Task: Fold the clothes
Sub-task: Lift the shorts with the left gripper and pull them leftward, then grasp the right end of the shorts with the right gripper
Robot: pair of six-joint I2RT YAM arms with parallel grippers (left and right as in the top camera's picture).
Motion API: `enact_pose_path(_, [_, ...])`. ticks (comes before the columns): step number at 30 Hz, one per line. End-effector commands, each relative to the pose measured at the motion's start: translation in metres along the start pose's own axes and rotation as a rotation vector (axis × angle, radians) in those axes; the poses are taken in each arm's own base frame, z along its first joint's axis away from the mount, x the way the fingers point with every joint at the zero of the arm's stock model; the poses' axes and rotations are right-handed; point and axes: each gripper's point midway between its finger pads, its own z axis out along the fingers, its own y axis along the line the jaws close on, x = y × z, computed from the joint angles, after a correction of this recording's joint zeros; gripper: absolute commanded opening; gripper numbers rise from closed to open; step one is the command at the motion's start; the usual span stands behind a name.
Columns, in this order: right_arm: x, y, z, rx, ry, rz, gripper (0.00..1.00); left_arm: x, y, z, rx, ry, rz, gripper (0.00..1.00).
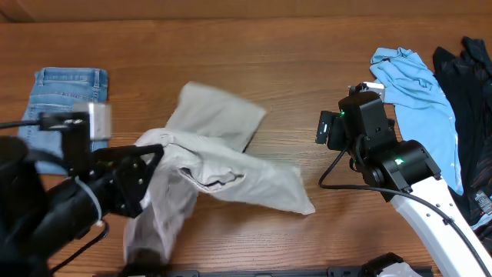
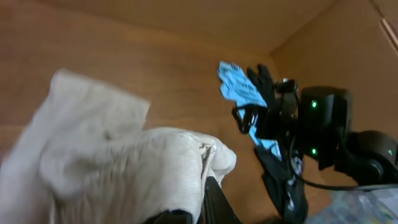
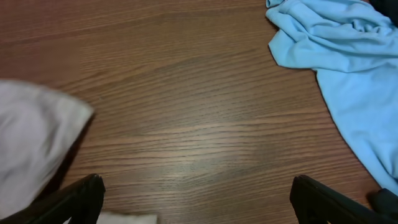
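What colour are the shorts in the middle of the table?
Pale cream-beige shorts, plain, best seen in the overhead view.

Nothing legible right now: no word, brand or number reads on the cream shorts (image 1: 231, 165). Right of the shorts, the right arm (image 1: 369, 127) shows only two green lights. The dark garment (image 1: 469, 92) beyond carries a pale mark too blurred to read.
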Motion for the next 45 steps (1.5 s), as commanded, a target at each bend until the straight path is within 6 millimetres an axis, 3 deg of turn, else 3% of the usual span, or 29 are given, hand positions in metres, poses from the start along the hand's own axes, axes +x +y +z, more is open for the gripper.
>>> enact_pose_path(1, [-0.009, 0.0, -0.008, -0.014, -0.034, 0.023, 1.0, -0.02, 0.018, -0.015, -0.154, -0.116, 0.06, 0.04])
enact_pose_path(4, [-0.011, 0.001, -0.008, -0.014, -0.043, 0.026, 1.0, -0.032, 0.049, -0.009, -0.31, -0.13, 0.041, 0.04])
enact_pose_path(7, [-0.013, 0.0, -0.008, -0.01, -0.052, 0.028, 1.0, -0.044, 0.07, 0.015, -0.37, -0.092, 0.032, 0.04])
enact_pose_path(11, [-0.016, 0.001, -0.008, -0.015, -0.061, 0.031, 1.0, -0.071, 0.098, 0.066, -0.403, -0.034, 0.091, 0.04])
enact_pose_path(15, [-0.016, 0.004, -0.008, -0.029, -0.061, 0.031, 1.0, -0.111, 0.159, 0.122, -0.573, -0.039, 0.097, 0.04])
enact_pose_path(18, [-0.007, 0.026, -0.007, -0.15, -0.007, -0.064, 1.0, -0.121, 0.173, 0.141, -0.579, -0.043, 0.089, 0.04])
enact_pose_path(25, [0.055, 0.103, 0.011, -0.614, 0.224, -0.517, 1.0, -0.153, 0.185, 0.128, -0.648, -0.174, 0.1, 0.04])
enact_pose_path(29, [0.082, 0.11, 0.038, -0.65, 0.338, -0.574, 1.0, -0.151, 0.188, 0.126, -0.661, -0.167, 0.096, 0.04])
enact_pose_path(32, [0.101, 0.122, 0.044, -0.751, 0.409, -0.596, 1.0, -0.151, 0.188, 0.126, -0.662, -0.165, 0.098, 0.04])
enact_pose_path(39, [0.1, 0.127, 0.045, -0.785, 0.4, -0.606, 1.0, -0.146, 0.189, 0.127, -0.661, -0.147, 0.09, 0.04])
enact_pose_path(45, [0.083, 0.145, 0.068, -0.797, 0.299, -0.601, 1.0, -0.143, 0.19, 0.127, -0.664, -0.136, 0.087, 0.04])
